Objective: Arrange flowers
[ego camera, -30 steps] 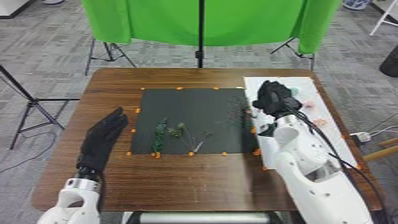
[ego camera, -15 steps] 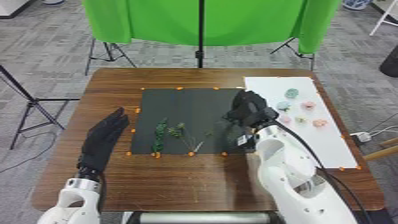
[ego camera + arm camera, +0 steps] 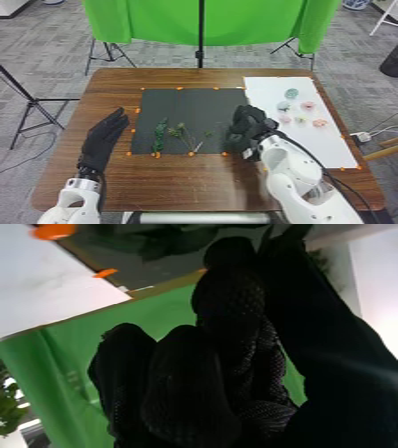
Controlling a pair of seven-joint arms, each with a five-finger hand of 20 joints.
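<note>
Compared with a second ago, the right robot hand (image 3: pixel 248 120) is nearer to you and farther left, having come off the white sheet (image 3: pixel 302 150) to the right edge of the dark mat (image 3: pixel 191 107). You can now see blossoms on the sheet that it covered. From these views you cannot tell whether that hand is spread or pinching something; dark leaves (image 3: pixel 164 241) are close to it in the right wrist view.

Starting at the near side of the brown counter (image 3: pixel 191 182), you have orange pieces (image 3: pixel 190 154) along the mat's near edge. Just beyond them, on the mat's near left part, lie a leafy green stem (image 3: pixel 160 134) and, to its right, thin branching sprigs (image 3: pixel 181 134).

To the left of the mat, your left robot hand (image 3: pixel 104 132) is held straight, its fingers extended and pressed together, with nothing in it.

On the sheet at the right, your nearest blossoms are a peach one (image 3: pixel 320 123), a pale yellow-green one (image 3: pixel 300 120) and a pink one (image 3: pixel 285 119). Farther off are a blue-green bloom (image 3: pixel 283 106) and another pink one (image 3: pixel 307 105), and farthest a green bloom (image 3: pixel 291 93).

Past the counter's far edge, you see a green cloth (image 3: pixel 160 22) hanging.
</note>
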